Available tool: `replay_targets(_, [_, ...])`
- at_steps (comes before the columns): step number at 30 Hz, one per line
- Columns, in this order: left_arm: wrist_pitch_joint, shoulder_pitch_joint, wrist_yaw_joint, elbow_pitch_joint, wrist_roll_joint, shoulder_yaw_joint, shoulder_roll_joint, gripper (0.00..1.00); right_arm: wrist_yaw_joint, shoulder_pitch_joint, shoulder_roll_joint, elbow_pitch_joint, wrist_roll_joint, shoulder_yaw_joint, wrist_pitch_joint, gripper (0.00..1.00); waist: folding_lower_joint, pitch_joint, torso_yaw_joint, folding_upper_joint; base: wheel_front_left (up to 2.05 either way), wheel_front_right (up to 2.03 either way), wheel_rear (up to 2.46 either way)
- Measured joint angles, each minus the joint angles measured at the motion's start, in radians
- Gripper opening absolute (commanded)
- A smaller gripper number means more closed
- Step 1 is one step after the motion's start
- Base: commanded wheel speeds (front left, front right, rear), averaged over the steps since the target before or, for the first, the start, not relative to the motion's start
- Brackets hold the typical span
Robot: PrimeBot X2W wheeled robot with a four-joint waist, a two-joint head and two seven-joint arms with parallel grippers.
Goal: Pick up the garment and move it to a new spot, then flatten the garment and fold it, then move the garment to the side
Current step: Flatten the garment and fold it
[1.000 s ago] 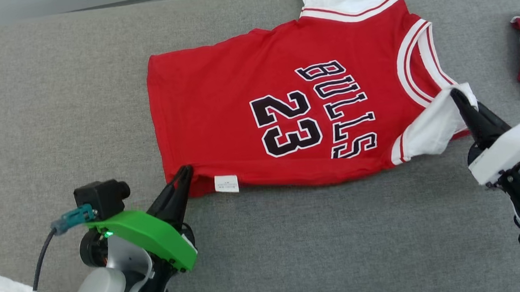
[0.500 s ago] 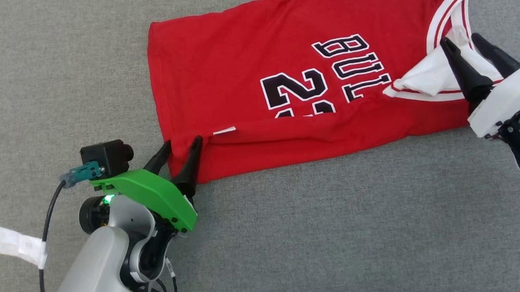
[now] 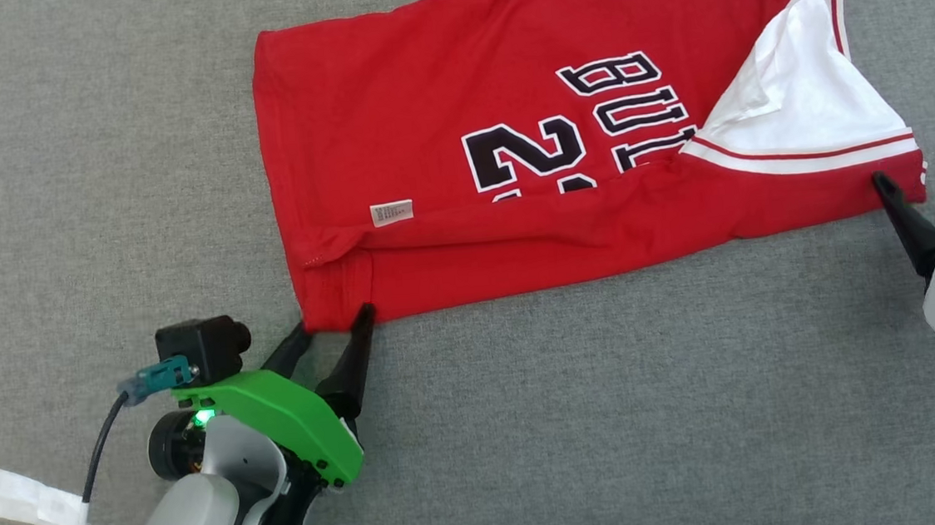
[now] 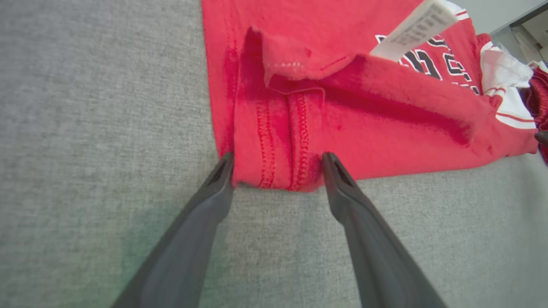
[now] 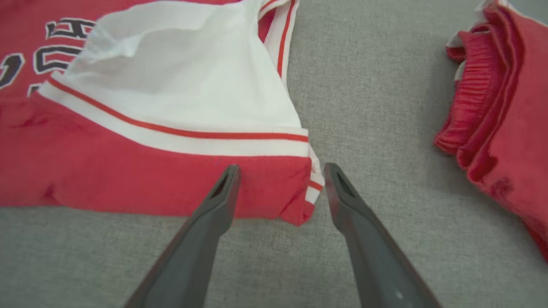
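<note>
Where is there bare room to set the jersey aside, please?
Bare grey surface lies left of the jersey, and a strip runs along its near side between the left gripper and right gripper. Crowded beyond the right gripper: a second red garment.

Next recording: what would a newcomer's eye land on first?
A red Bulls jersey lies on the grey fabric surface, its near edge folded up over part of the black number. The left gripper and right gripper stand open, each straddling a near corner. Another red garment sits bunched to the right.
</note>
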Motion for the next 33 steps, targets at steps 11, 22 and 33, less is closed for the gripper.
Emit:
replay_targets(11, [0.027, -0.035, -0.027, 0.026, 0.02, -0.047, 0.0, 0.87, 0.0, -0.012, -0.008, 0.05, -0.058, 0.009, 0.138, 1.0, 0.0, 0.019, 0.009, 0.0, 0.0, 0.0, 0.0])
replay_targets(22, [0.026, -0.065, -0.068, 0.086, 0.015, -0.051, 0.01, 0.0, 0.001, -0.058, 0.008, 0.095, 0.003, 0.037, 0.152, 0.0, 0.0, 0.003, 0.008, 0.0, 0.0, 0.0, 0.0])
replay_targets(33, [0.094, 0.174, -0.15, -0.114, -0.125, -0.048, 0.131, 0.0, 0.001, 0.193, -0.063, -0.041, 0.198, -0.097, 0.234, 0.0, 0.0, -0.096, 0.019, 0.0, 0.0, 0.0, 0.0])
